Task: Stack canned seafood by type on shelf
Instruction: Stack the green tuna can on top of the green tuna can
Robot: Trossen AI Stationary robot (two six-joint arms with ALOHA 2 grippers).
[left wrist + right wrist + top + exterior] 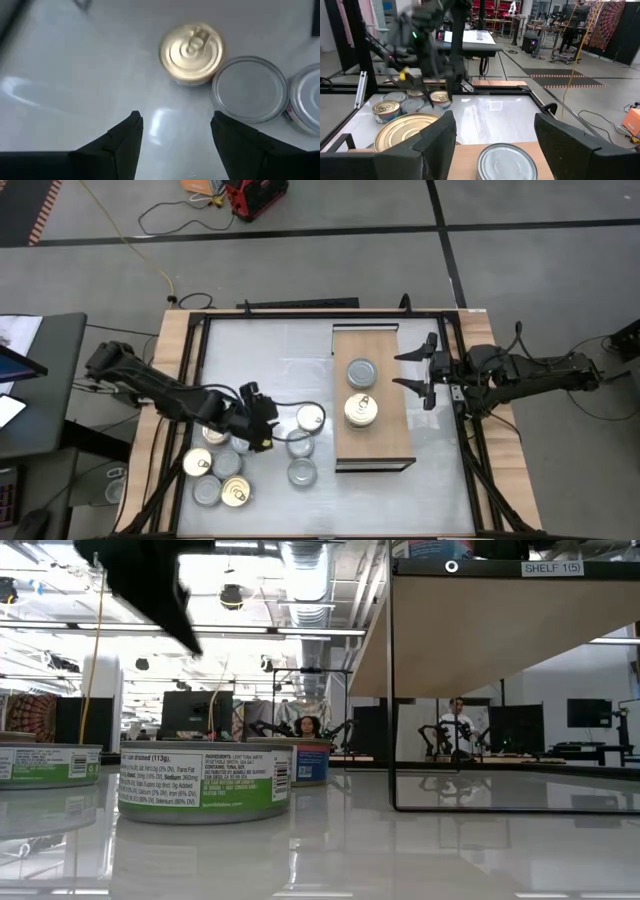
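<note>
I find the left gripper (266,423) partly open and empty, low-left of centre in the high view. The gold-lidded tin (191,47) lies straight ahead of its jaws, apart. The right gripper (418,370), open and empty, waits beside the shelf (390,442).

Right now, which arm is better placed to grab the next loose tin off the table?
Left. Its end effector hangs open right over the loose tins, next to the gold-lidded tin. The right end effector waits open at the far edge of the shelf, away from that cluster.
</note>
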